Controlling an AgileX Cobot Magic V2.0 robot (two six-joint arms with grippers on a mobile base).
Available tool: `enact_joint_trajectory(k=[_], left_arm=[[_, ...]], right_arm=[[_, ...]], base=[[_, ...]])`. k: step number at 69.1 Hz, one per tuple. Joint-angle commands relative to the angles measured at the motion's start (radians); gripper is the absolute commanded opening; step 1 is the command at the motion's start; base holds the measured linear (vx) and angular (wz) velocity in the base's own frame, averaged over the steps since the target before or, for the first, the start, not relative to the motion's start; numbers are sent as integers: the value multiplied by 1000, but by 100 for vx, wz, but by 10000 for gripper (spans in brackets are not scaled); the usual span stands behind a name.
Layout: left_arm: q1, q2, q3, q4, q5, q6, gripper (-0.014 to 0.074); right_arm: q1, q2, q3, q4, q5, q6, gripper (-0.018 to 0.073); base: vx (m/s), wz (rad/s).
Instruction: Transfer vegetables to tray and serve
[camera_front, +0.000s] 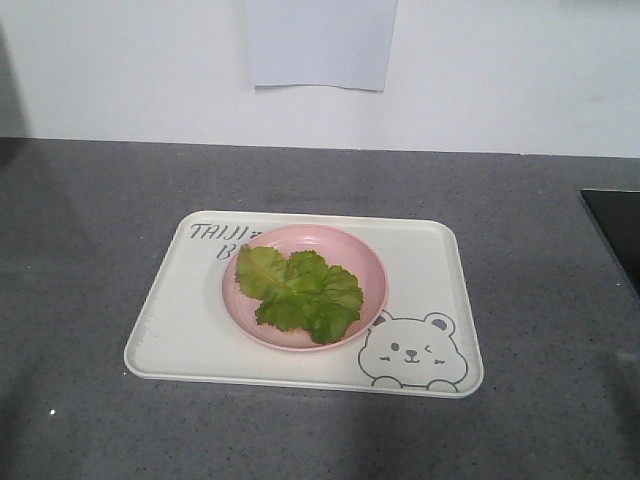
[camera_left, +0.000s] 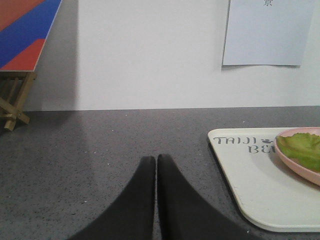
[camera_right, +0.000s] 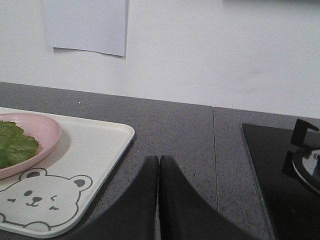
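On my left wrist view the left gripper (camera_left: 156, 162) sits at the bottom centre of the frame, its two black fingers pressed together with nothing between them, well above the grey counter (camera_left: 100, 150). To its right, in the lower right of that frame, I see the near corner of the tray (camera_left: 250, 190), apart from the fingers.

On my right wrist view the right gripper (camera_right: 159, 162) is likewise clenched on nothing at the bottom centre, over bare counter. The tray's bear corner lies in the lower left of that frame, just beside the fingers but not touching them. A black stove (camera_right: 270, 175) with a burner fills the lower right.

From the front camera, neither gripper shows. The tray lies flat in the middle of the counter, lettering at its upper left, bear at its lower right. A pink plate (camera_front: 345, 250) rests on the tray near its centre, covering part of the lettering. The lettuce (camera_front: 298, 291) lies on the plate. A paper sheet (camera_front: 320, 45) hangs on the white wall at the top centre.
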Motion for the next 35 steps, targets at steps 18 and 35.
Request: enact_joint_trajectory(k=[18, 35], left_arm=[[1, -15, 27, 0, -76, -10, -7], [1, -15, 27, 0, -76, -10, -7]], right_arm=[[-43, -82, 150, -23, -185, 80, -6], [-42, -82, 151, -23, -185, 70, -6]], base=[[0, 0], [0, 0]])
